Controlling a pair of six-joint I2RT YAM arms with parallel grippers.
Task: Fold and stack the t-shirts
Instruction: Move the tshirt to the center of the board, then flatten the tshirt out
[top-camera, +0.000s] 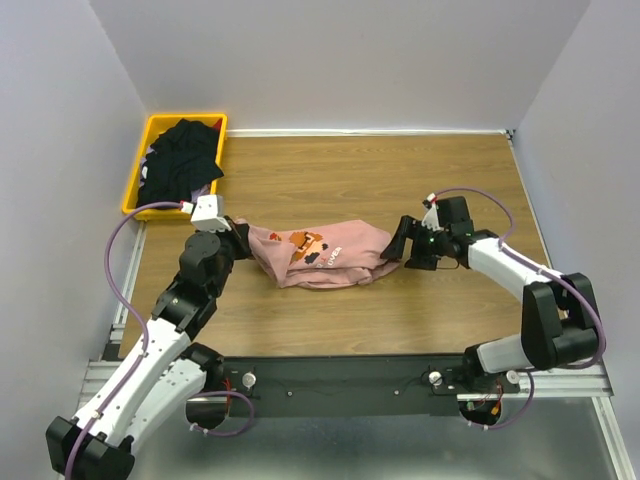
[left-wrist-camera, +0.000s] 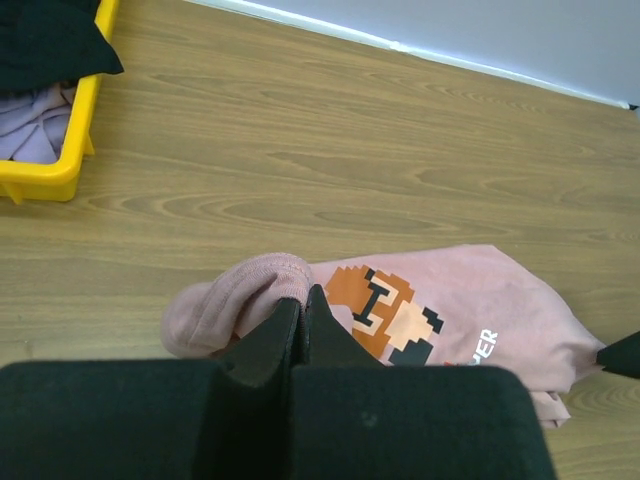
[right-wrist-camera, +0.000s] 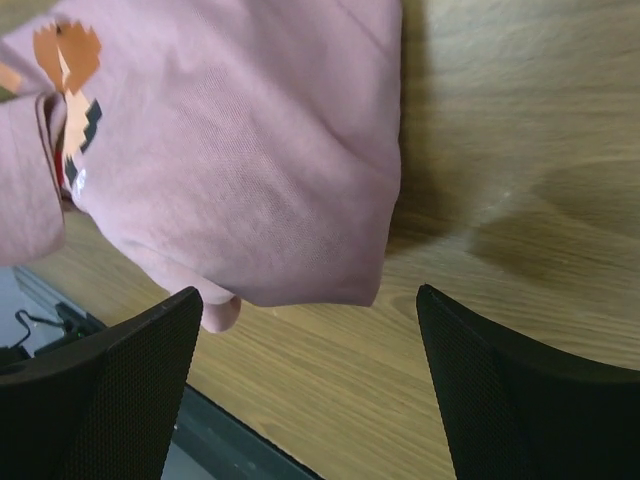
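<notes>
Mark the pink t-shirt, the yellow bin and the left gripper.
pink t-shirt (top-camera: 320, 255): top external view, on the printed chest.
yellow bin (left-wrist-camera: 45, 182): left wrist view, on its near wall.
left gripper (left-wrist-camera: 302, 305): left wrist view, between the closed fingertips.

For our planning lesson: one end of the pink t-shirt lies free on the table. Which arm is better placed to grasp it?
Right. The right gripper stands open beside the free end of the pink t-shirt; the left gripper is shut on the opposite end.
</notes>
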